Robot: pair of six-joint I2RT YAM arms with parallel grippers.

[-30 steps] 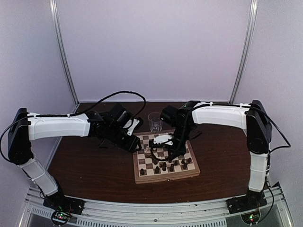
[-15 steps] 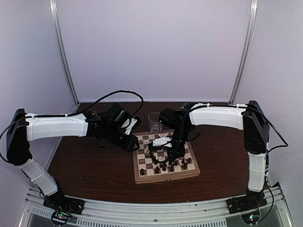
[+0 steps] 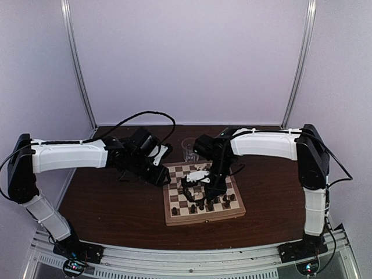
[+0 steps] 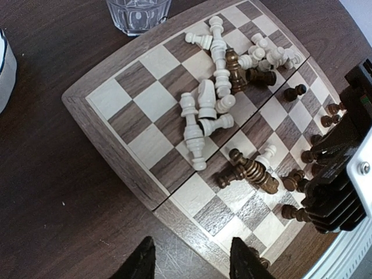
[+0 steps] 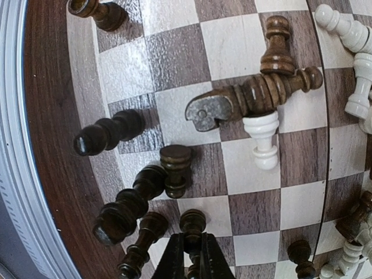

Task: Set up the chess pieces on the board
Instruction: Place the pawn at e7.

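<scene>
The board (image 3: 203,220) lies mid-table. My right gripper (image 3: 202,193) is low over its near half. In the right wrist view it (image 5: 193,256) is nearly shut and empty, just above an upright dark pawn (image 5: 193,224) standing on a square of the board (image 5: 256,212). Other dark pieces (image 5: 125,203) stand close by near the rim. A dark knight (image 5: 232,102) and a white pawn (image 5: 261,136) lie toppled. My left gripper (image 3: 164,177) is open and empty, hovering at the board's left edge (image 4: 104,148). Its tips (image 4: 192,267) are just off the rim. A heap of white pieces (image 4: 203,110) lies on the far half.
A clear glass (image 3: 189,149) stands on the dark table just behind the board and also shows in the left wrist view (image 4: 138,11). Fallen dark pieces (image 4: 253,171) lie mid-board. The right arm's gripper body (image 4: 343,174) fills the right side of the left wrist view.
My right gripper has shifted slightly left and lower over the board's near half. My left gripper has stayed where it was.
</scene>
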